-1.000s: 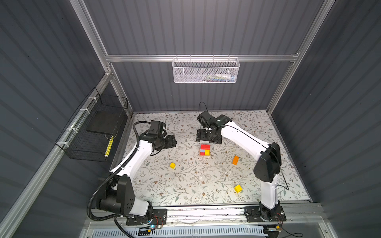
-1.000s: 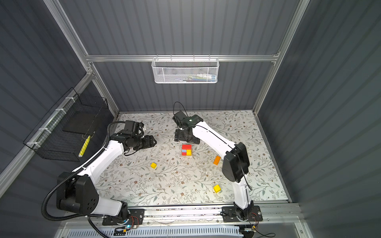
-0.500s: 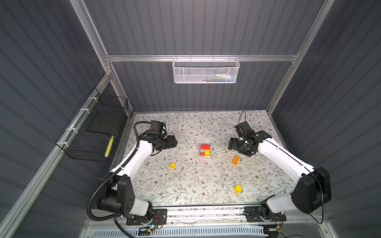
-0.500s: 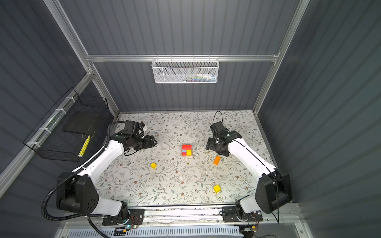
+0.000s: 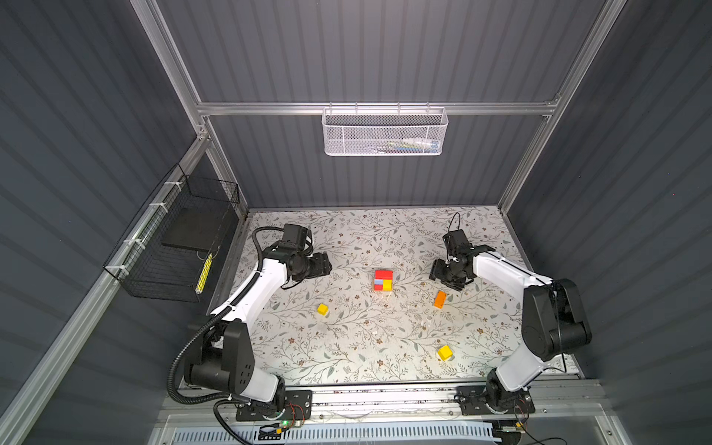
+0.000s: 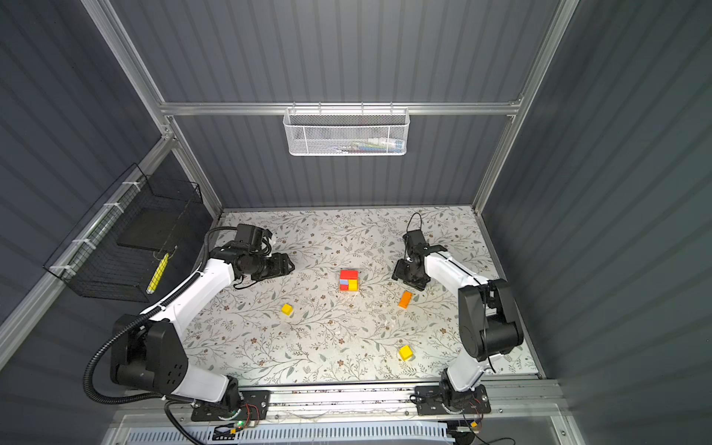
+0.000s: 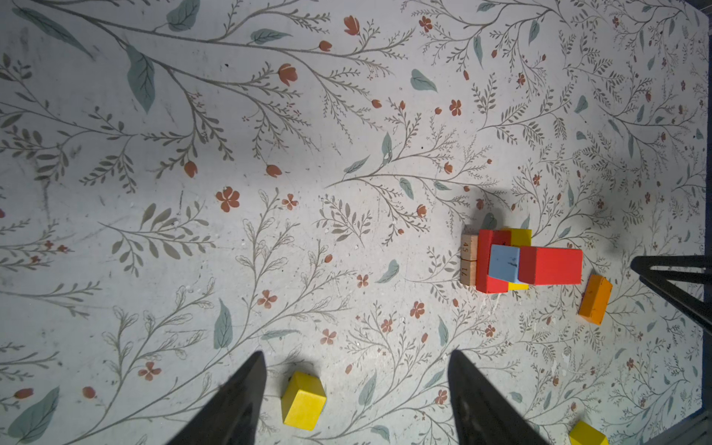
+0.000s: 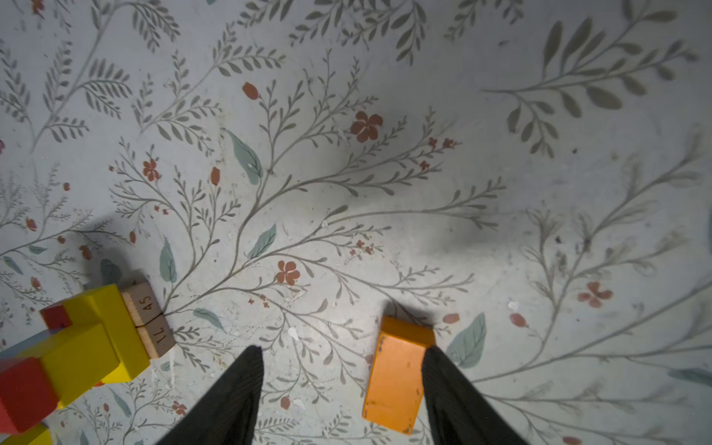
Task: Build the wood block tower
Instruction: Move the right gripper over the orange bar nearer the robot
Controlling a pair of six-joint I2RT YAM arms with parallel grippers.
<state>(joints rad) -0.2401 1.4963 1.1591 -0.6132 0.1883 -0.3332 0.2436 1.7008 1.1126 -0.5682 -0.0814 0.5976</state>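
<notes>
Tower [image 5: 383, 280] stands mid-worktop [image 5: 358, 346], low: red brick, blue and yellow cubes showing on top.
Right end effector [image 8: 343, 350]: fingers apart, above and just behind orange brick [image 8: 397, 373], not yet around it. Nothing clamped. Judged: your next pick.
Left end effector [image 7: 357, 353]: fingers apart, empty, above yellow cube [image 7: 303, 400], well apart from tower, presumably leaving you room.
Second yellow cube [image 5: 444, 352] loose near front edge.

Red-blue-yellow tower [image 5: 383, 280], orange brick [image 5: 439, 299], yellow cubes [image 5: 323, 309] [image 5: 444, 352] (two), floral tabletop [image 5: 346, 239]
</notes>
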